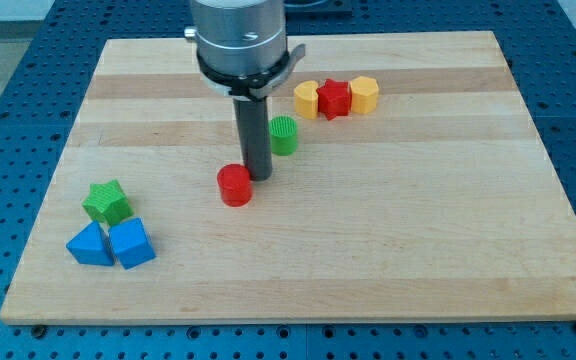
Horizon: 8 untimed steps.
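Observation:
My tip (258,178) rests on the wooden board (388,250), touching or almost touching the upper right side of a red cylinder (235,186). Just behind the rod, to the view's upper right, stands a green cylinder (284,134), partly hidden by the rod. Farther toward the view's top right, three blocks sit in a row: a yellow block (308,99), a red star-shaped block (334,98) and a yellow hexagonal block (364,94).
At the view's lower left a green star-shaped block (107,202) sits above two blue blocks (89,245) (131,243) that touch each other. Blue perforated table surrounds the board.

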{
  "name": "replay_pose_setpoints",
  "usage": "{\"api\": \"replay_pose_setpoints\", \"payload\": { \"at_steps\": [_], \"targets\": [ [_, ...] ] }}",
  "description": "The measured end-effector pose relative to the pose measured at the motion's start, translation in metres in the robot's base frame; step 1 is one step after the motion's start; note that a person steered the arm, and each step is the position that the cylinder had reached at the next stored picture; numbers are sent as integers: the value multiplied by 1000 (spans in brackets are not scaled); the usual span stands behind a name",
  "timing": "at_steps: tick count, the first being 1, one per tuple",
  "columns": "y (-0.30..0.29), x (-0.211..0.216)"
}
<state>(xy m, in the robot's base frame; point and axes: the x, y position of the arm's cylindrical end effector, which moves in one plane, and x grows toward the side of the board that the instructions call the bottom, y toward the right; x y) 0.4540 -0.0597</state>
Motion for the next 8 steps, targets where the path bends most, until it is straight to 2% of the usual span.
{"api": "replay_pose_setpoints", "payload": {
  "at_steps": [3,4,5,6,8],
  "targets": [
    [-52,60],
    [-59,65],
    [-51,49],
    [-16,35],
    [76,-22]
  ]
}}
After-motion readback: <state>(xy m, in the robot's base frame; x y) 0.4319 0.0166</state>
